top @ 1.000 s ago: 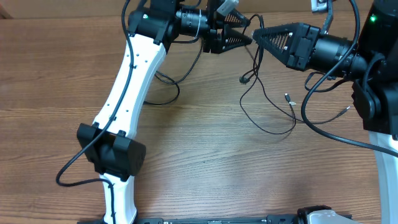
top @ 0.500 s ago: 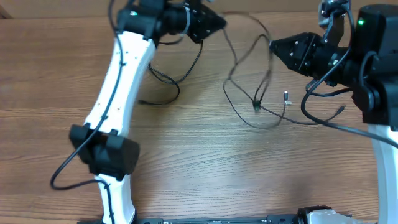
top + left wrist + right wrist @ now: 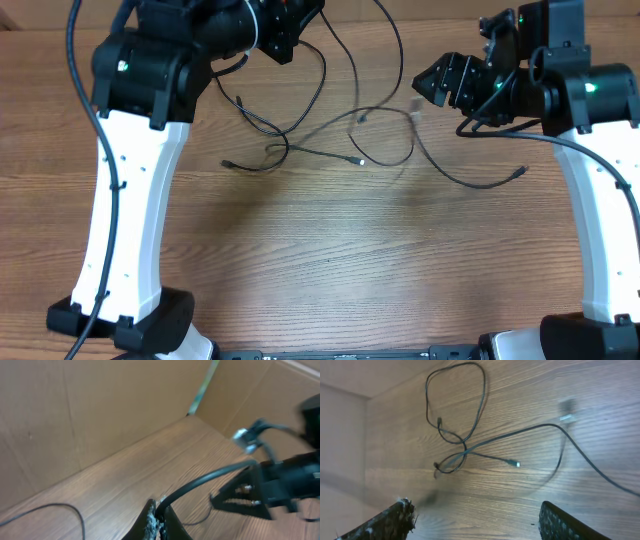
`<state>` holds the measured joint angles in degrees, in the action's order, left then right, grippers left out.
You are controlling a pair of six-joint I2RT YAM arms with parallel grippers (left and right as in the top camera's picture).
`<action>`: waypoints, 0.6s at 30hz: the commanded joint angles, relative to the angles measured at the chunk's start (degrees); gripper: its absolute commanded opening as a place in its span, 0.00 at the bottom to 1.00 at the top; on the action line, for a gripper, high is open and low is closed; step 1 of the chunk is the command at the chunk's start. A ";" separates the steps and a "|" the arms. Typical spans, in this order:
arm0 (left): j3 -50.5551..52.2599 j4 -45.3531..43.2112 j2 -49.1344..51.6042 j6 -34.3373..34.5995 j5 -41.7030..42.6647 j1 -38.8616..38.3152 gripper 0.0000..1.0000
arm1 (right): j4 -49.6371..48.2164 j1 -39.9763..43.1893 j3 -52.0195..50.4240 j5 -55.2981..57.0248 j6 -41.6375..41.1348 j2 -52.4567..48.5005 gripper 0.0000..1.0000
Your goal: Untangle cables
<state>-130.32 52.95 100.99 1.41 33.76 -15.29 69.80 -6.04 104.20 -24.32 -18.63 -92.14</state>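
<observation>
Cables [image 3: 465, 449] seem light, limp; left end effector [image 3: 159, 522] pinches one, right end effector [image 3: 475, 512] gapes empty; grip away from plugs [image 3: 517, 464].

Wood-grain table [image 3: 330, 270], brown cardboard walls [image 3: 75, 410] along its far edge

Wood-grain table [image 3: 330, 280] fills the overhead view, brown, evenly lit, with soft shadows. Along its far edge rise plain tan wall panels [image 3: 75, 410], possibly cardboard, meeting at a corner beside a blurred greenish strip [image 3: 202, 387].
</observation>
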 commanded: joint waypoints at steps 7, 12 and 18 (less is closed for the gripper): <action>-1.09 -7.19 -7.15 3.80 -1.53 -0.04 0.04 | 0.04 0.02 0.59 -2.78 2.67 -2.23 0.78; -1.09 -15.80 -9.40 8.07 -2.05 -0.04 0.04 | 0.00 0.39 -0.02 -2.05 2.60 -2.62 0.79; -1.09 -22.49 -13.14 13.05 -2.23 -0.04 0.04 | -0.09 2.40 0.00 -1.25 2.47 -2.62 0.79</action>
<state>-130.32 31.90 90.94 10.02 32.18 -15.27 69.93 -5.23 104.18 -26.33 -16.47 -94.78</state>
